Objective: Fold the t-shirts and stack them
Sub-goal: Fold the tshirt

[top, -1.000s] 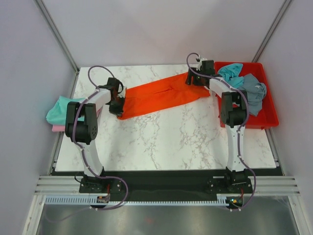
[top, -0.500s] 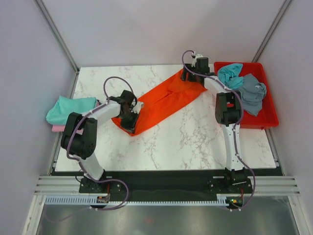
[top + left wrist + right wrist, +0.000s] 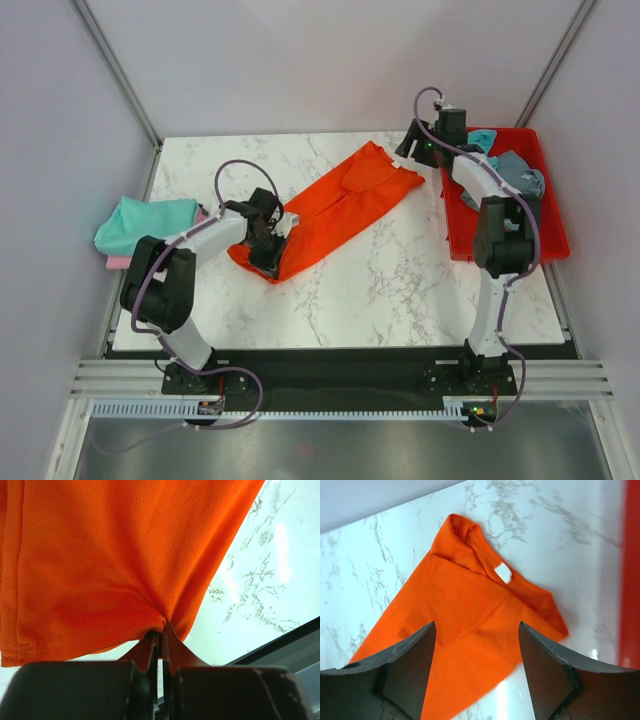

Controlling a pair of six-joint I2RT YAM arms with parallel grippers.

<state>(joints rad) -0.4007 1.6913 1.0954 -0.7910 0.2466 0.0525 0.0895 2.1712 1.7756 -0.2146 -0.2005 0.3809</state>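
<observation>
Right claw (image 3: 476, 627), spread, now seemingly off orange t-shirt (image 3: 330, 215)

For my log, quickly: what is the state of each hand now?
Left hand: closed on the orange t-shirt.
Right hand: open, holding nothing.

Bright even light, soft shadows, wrist foregrounds blurred

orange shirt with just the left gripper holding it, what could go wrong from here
1. The left gripper pinches only a small bunch at the hem of the orange shirt, so a hard pull might slip the cloth free.
2. The right gripper hangs open above the collar end. Nothing pins that end, so the whole shirt may drag or crumple instead of folding.
</observation>
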